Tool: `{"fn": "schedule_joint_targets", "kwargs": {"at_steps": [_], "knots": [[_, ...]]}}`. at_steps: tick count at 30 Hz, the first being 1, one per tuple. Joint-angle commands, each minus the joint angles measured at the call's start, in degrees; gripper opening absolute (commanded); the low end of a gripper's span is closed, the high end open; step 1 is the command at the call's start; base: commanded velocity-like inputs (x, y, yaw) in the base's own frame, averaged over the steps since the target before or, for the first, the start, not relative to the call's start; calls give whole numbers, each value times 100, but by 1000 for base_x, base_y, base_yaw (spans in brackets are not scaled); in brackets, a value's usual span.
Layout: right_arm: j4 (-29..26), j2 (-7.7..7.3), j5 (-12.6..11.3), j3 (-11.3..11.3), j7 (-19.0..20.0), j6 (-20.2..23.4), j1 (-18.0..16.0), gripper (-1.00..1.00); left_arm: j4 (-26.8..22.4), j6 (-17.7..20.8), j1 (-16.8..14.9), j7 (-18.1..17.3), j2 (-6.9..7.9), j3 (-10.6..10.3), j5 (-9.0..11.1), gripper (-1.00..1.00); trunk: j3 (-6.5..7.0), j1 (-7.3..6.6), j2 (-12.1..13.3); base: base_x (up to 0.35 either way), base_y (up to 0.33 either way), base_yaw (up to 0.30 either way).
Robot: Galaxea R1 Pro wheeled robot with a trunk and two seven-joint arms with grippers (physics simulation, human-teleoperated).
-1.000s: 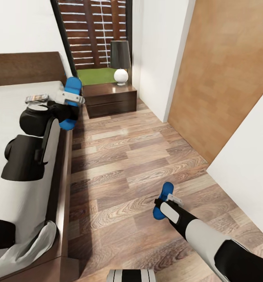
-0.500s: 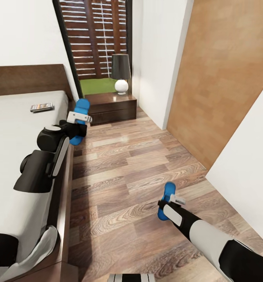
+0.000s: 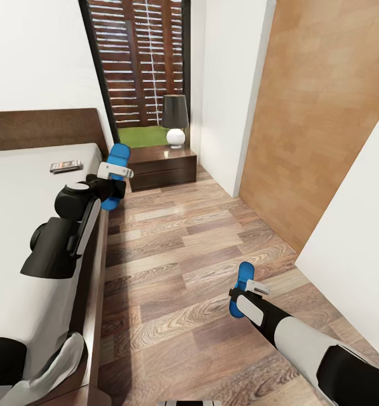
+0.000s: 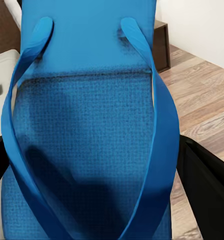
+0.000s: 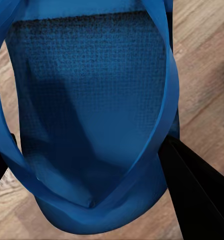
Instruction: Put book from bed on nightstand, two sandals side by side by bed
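The book (image 3: 65, 166) lies flat on the grey mattress of the bed (image 3: 20, 186), near the headboard, and you see it from the head camera past your left arm. In that same view your left gripper (image 3: 111, 179) is clamped on one blue sandal (image 3: 117, 160), held in the air over the bed's outer edge, its far end pointing toward the nightstand (image 3: 162, 166). A lamp (image 3: 174, 118) with a dark shade stands on that nightstand, in front of the tall window. Your right gripper (image 3: 241, 293) is closed on the second sandal (image 3: 243, 277), held above the wood-plank floor (image 3: 184, 237), well apart from the bed and from the first sandal.

From your left wrist camera, the sandal (image 4: 87, 125) sits between the two dark fingers (image 4: 204, 180), its straps toward the lens. Behind it you can make out a corner of the nightstand (image 4: 162, 45) and the floor (image 4: 202, 110).

From your right wrist camera, the other sandal (image 5: 87, 115) is likewise pinched between the dark fingers (image 5: 197, 190), strap side up, with floor planks (image 5: 202, 60) beneath it.
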Motion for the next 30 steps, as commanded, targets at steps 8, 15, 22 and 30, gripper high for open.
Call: {"fn": "schedule_joint_targets", "kwargs": {"at_steps": [8, 15, 22, 30], "knots": [[-8, -6, 0, 28, -47, 40, -3, -100, -1, 24, 18, 3, 1, -20, -36, -100, 173, -21, 9, 0, 0, 0], [-11, 6, 0, 56, -47, 32, -3, -100, 379, 0, 54, 30, -11, -41, -33, -100, 328, -39, 19, 0, 0, 0], [-6, 8, -7, 475, -66, 13, -3, -100, 861, -211, 262, 35, -55, -61, -6, -100, 483, -57, 28, 0, 0, 0], [10, -4, -8, 570, -56, 4, -3, -100, 1755, -940, 446, 41, -101, -39, 30, -100, 660, -78, 39, 0, 0, 0]]}}
